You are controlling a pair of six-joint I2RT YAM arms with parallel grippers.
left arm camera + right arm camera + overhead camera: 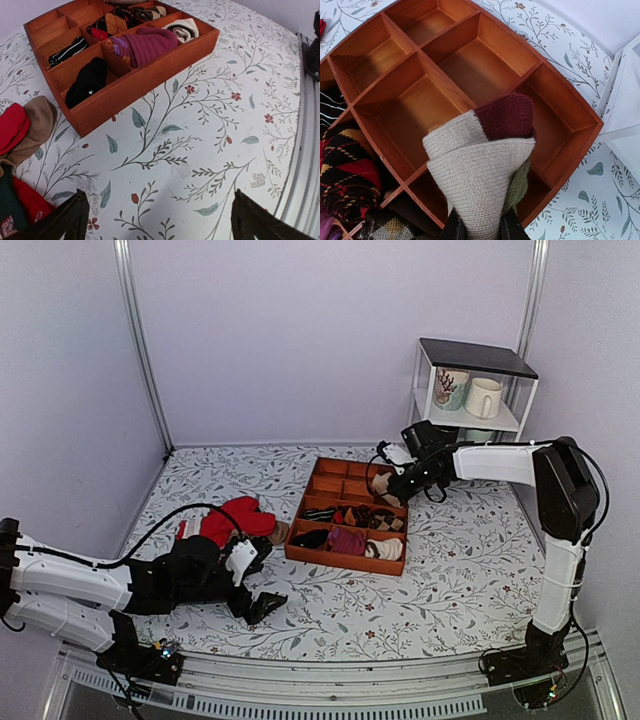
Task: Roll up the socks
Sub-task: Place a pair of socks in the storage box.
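Note:
The socks [480, 165], a rolled beige ribbed bundle with a dark maroon cuff and an olive-green edge, are pinched in my right gripper [479, 231]. It holds them above the orange wooden divider box [560, 100], over its right-hand compartments. In the top view the right gripper [392, 490] hangs over the box's far right part, with the beige bundle [384, 500] just below it. My left gripper [160, 220] is open and empty over the floral tablecloth, near the box's front. In the top view it [262, 606] lies low at the front left.
Several box compartments hold rolled bundles: black [87, 80], maroon [145, 44], argyle [117, 20], cream [182, 27]. Red socks [238, 518] and a tan sock [37, 120] lie left of the box. A white shelf with mugs [484, 397] stands at back right.

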